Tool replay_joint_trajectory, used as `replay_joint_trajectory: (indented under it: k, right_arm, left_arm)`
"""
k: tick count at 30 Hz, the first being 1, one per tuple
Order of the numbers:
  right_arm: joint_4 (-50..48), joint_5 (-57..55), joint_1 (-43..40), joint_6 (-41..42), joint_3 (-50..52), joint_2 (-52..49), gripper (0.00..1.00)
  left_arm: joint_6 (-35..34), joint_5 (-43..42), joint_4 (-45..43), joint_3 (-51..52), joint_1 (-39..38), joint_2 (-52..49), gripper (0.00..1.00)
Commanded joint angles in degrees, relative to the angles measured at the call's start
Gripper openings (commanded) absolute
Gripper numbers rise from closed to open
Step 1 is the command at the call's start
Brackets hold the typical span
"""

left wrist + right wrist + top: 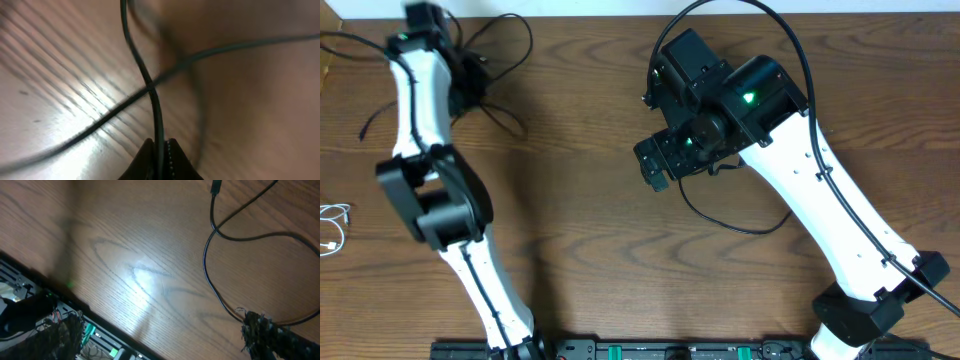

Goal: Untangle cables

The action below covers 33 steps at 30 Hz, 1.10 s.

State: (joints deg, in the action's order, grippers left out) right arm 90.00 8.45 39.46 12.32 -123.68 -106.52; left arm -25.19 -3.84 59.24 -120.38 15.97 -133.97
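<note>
A loose tangle of thin black cables [505,55] lies at the table's far left. My left gripper [472,75] reaches into it. In the left wrist view its jaws [159,152] are shut on one black cable [150,85], and a second black cable [225,47] crosses over it. Another black cable [720,215] loops below my right gripper [665,165]. In the right wrist view this cable [207,265] curves past the right finger, its plug [216,187] at the top. The right gripper [162,335] is open and empty. A short white cable [334,226] lies at the left edge.
The wooden table [590,200] is brown. A black rail with green connectors [670,351] runs along the front edge and also shows in the right wrist view [75,325]. The right arm's own thick black wire [790,50] arcs above its wrist.
</note>
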Motion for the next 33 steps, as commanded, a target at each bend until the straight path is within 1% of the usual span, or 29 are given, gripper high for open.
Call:
replay_joint_trajectory:
  k: [1,7,13,15,17,19,21,27,28,29,31,32,33]
  right_arm:
    - [0.28,-0.61,0.28,-0.57,0.22,-0.52,0.99]
    - [1.11,-0.61,0.28,-0.57,0.22,-0.52,0.99]
    - [1.77,-0.61,0.28,-0.55,0.22,-0.52,0.99]
    - [1.97,-0.61,0.28,-0.22,0.22,-0.52,0.99]
    - [2.12,-0.59,0.28,-0.13,0.22,-0.52,0.99]
    - [2.27,-0.61,0.28,-0.13,0.22,-0.52,0.99]
    - [2.29,-0.61,0.28,-0.13,0.22,-0.52,0.99]
    - [0.92,-0.63,0.28,-0.15,0.22,-0.52,0.99]
    - [0.63,-0.63,0.28,-0.15,0.22,-0.52,0.99]
    - [0.37,-0.61,0.28,-0.15,0.22,-0.52,0.99]
    - [0.02,-0.61,0.28,-0.13,0.22,-0.52,0.99]
    - [0.0,-0.61,0.28,-0.15,0.22,-0.52,0.99]
    - [0.02,-0.61,0.28,-0.15,0.22,-0.52,0.99]
  left_arm:
    - [1.18,1.53,-0.31,0.55,0.15,-1.53,0.08]
    - [1.66,1.81,-3.63,0.57,0.63,-4.66,0.08]
    - [4.74,2.27,-9.51,0.57,2.6,-6.51,0.08]
    - [4.81,4.24,-11.3,0.55,3.76,-6.51,0.08]
    - [4.83,8.0,-12.24,-0.02,4.9,-6.45,0.08]
    - [4.85,13.86,-11.8,-2.14,6.38,-6.38,0.08]
    - [4.94,16.81,-11.28,-4.63,7.72,-6.03,0.08]
    - [5.33,15.28,-12.02,-12.33,10.05,-3.26,0.08]
    - [5.46,14.25,-12.11,-12.59,10.05,-2.93,0.17]
    - [5.44,12.85,-12.13,-12.59,10.05,-2.84,0.29]
    - [5.44,7.85,-11.32,-12.22,10.05,-2.89,0.39]
    - [5.42,5.01,-11.04,-11.54,10.03,-2.97,0.55]
    - [5.18,1.73,-10.71,-10.47,9.99,-3.04,0.88]
